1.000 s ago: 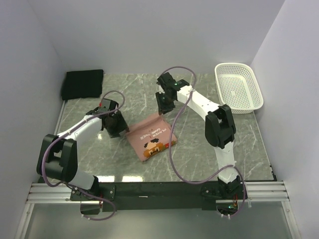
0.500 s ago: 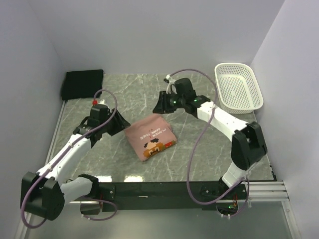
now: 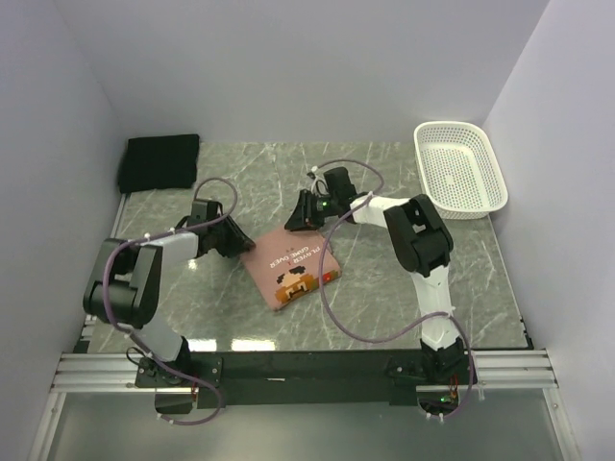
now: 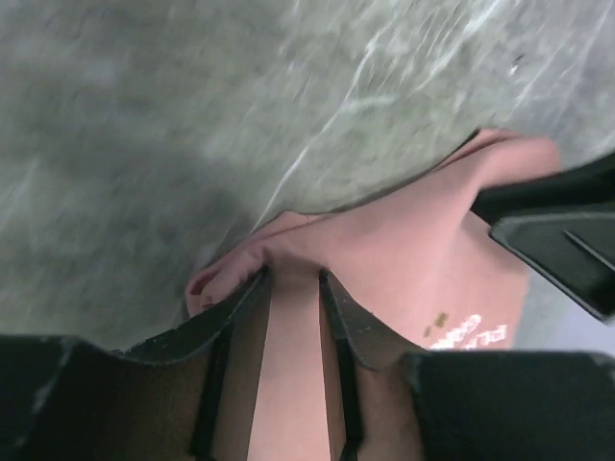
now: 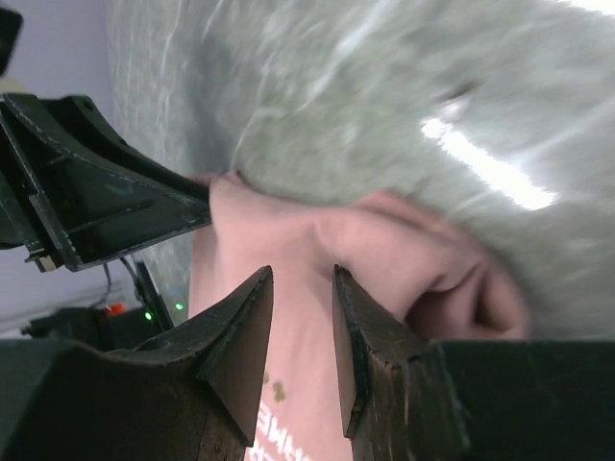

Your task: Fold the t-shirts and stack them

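The salmon-pink t-shirt (image 3: 290,264) lies folded in the middle of the table, its cartoon print and text facing up. My left gripper (image 3: 238,246) is low at its left corner; in the left wrist view (image 4: 293,274) the jaws stand narrowly apart with puckered pink cloth (image 4: 404,250) between them. My right gripper (image 3: 294,221) is low at the shirt's far corner; in the right wrist view (image 5: 303,271) its jaws stand narrowly apart over a ridge of pink cloth (image 5: 288,230). The black folded t-shirt (image 3: 159,161) lies in the far left corner, apart from both grippers.
A white mesh basket (image 3: 459,168) stands at the far right. White walls close in the left, back and right sides. The marble tabletop (image 3: 404,288) is bare to the right of the pink shirt. Each wrist view shows the other gripper close across the shirt.
Both arms swung down from above the shirt and reached in low. Their grippers now sit at the pink shirt's left and far corners with narrowed jaws. The shirt has barely shifted.
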`<state>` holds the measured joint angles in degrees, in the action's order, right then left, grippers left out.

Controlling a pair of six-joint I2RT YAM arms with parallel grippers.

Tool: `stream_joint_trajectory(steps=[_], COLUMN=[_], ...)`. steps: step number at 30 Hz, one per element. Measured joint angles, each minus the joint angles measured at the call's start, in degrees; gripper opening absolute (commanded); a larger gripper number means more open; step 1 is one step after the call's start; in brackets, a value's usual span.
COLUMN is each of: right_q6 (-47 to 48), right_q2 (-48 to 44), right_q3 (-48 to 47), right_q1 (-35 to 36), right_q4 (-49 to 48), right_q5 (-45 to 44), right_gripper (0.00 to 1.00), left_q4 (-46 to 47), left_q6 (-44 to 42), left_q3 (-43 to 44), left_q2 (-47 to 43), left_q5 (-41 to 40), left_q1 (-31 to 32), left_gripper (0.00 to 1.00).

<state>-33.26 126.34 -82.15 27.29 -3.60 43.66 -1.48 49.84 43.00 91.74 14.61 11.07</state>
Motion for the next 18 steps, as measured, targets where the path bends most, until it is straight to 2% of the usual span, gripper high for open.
stream_joint_trajectory(steps=[6, 10, 13, 18], right_q6=[-5.07, -7.56, -9.29, -12.52], right_q2=[2.29, 1.44, -2.86, -14.10], right_q3=[-0.46, 0.46, 5.09, 13.16], right_q1=[-3.87, -5.44, -5.64, -5.42], right_q4=[-4.52, -8.31, -10.10, -14.38], right_q5=[1.40, 1.62, 1.81, 3.48], right_gripper=[0.38, 0.38, 0.38, 0.38], left_q4=[2.38, 1.11, -1.73, -7.37], left_q6=[0.87, 0.09, -1.44, -3.52], left_q3=[4.22, 6.97, 9.33, 10.27], left_q2=[5.68, 6.58, 6.25, -0.79], left_q5=[2.21, 2.10, 1.64, 0.33], left_q1=[-1.86, -1.86, -1.88, -1.86], left_gripper=[0.39, 0.56, 0.66, 0.66])
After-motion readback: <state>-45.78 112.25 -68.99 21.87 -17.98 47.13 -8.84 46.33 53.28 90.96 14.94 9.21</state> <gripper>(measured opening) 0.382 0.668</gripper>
